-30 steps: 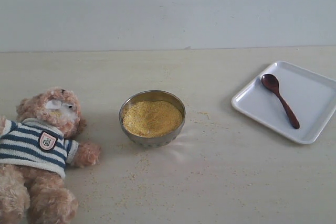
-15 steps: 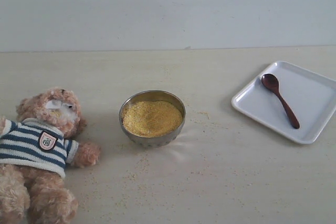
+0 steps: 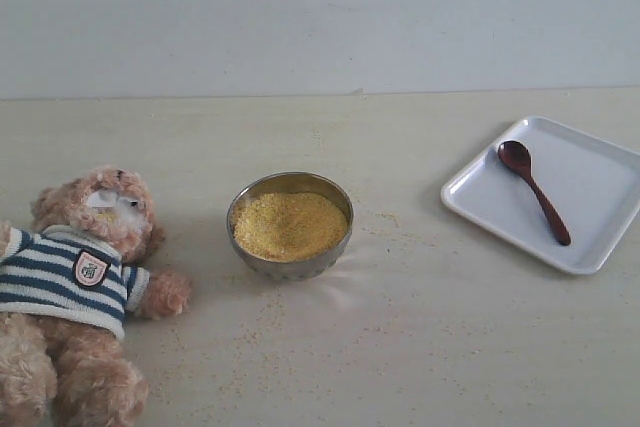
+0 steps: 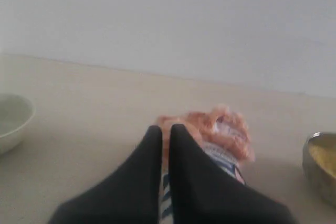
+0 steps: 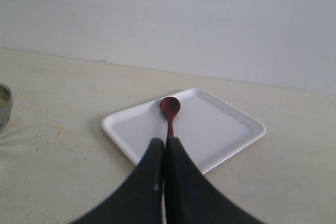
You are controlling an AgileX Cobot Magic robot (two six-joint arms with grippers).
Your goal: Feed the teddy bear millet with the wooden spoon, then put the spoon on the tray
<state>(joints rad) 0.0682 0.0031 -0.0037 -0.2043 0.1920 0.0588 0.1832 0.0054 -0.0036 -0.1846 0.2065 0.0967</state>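
The teddy bear [image 3: 80,277] lies on its back at the table's left, striped shirt and crest badge showing. The steel bowl [image 3: 340,242] heaped with yellow millet [image 3: 290,225] stands mid-table. On the white tray [image 3: 600,177] at the right lies the wooden spoon [image 3: 533,190], its bowl towards the back wall. Neither gripper appears in the exterior view. My left gripper [image 4: 165,128] is shut and empty, with the bear [image 4: 226,129] beyond its tips. My right gripper [image 5: 165,141] is shut and empty, short of the tray [image 5: 220,124]; its tips hide the handle end of the spoon [image 5: 170,109].
Loose millet grains [image 3: 385,217] are scattered around the bowl and towards the table's front. A pale round bowl [image 4: 10,121] shows at the edge of the left wrist view. A plain light wall runs along the back of the table.
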